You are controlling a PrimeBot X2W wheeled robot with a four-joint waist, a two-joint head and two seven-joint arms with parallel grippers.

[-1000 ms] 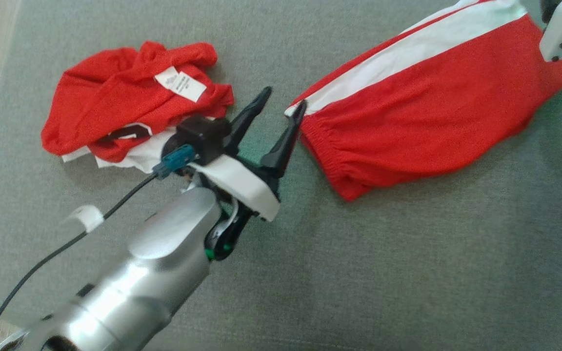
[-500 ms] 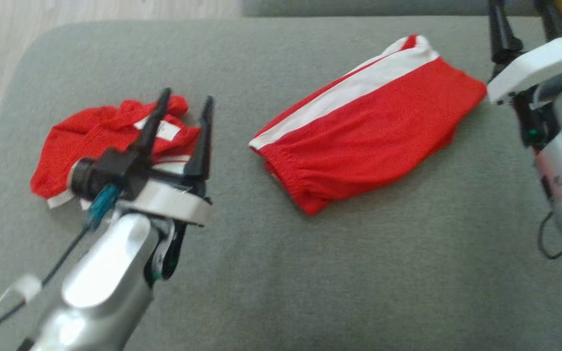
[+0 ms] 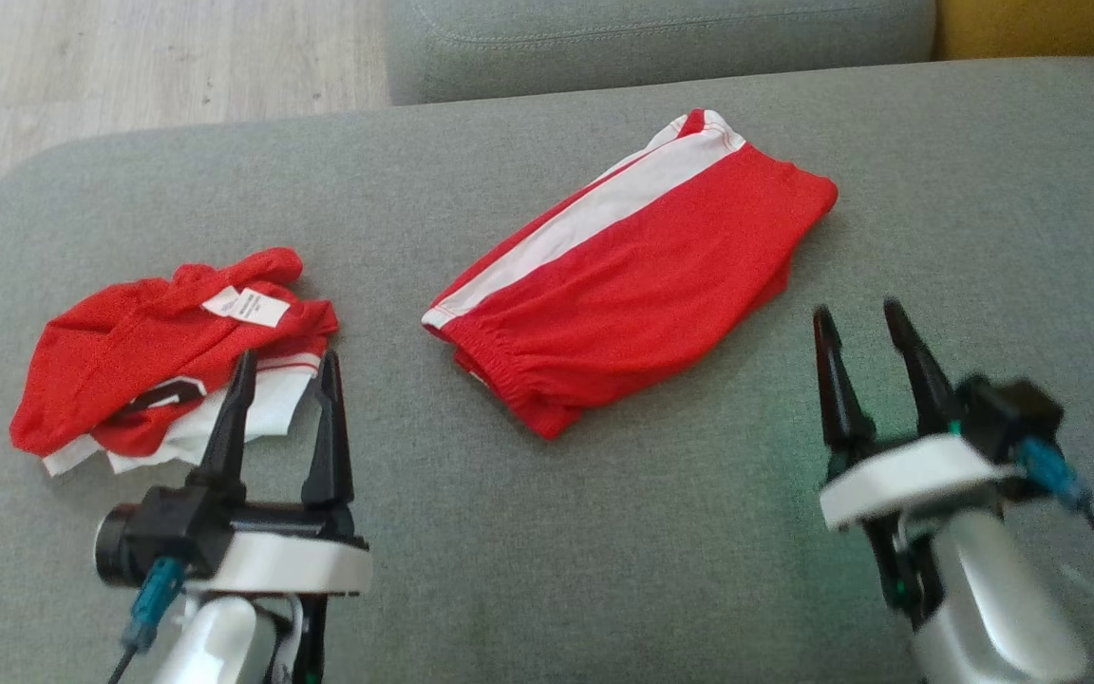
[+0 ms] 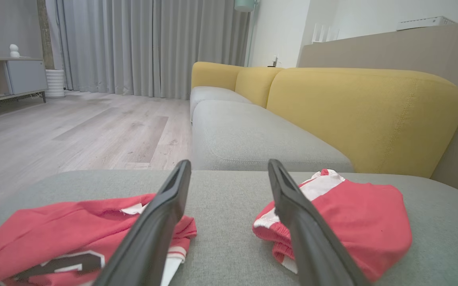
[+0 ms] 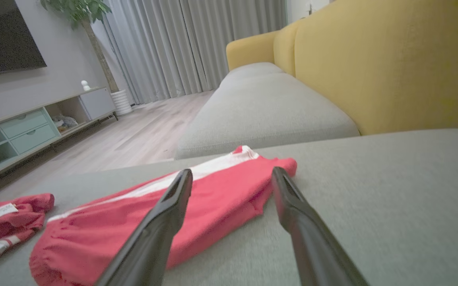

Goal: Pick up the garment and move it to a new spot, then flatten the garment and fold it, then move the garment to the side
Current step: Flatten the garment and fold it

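Head view, and nearest the camera the left gripper (image 3: 287,359) is hanging low over the grey cushion (image 3: 604,551), fingers spread wide with nothing between them. The right gripper (image 3: 858,312) is doing the same on the other side, spread and empty.

Just past the left fingertips a crumpled red jersey (image 3: 148,366) is lying in a heap, tag up. That is the first worry. Those tips are sitting right by its white hem, touching or not I cannot tell, so any forward drift is risking a snag and dragging the wrong cloth.

Further in, the red shorts (image 3: 632,275) with the white stripe are lying folded near the middle of the cushion, between the two arms and apart from both. I am reading these as the garment in work, with the shift to the side looking like what is left. The danger there is that a pinch catching only the top layer is going to peel the fold open, and two arms pulling unevenly are going to skew it.

Beyond, the cushion's rounded edge is giving way to wooden floor (image 3: 129,66), so a slide carried too far left is risking cloth going over.
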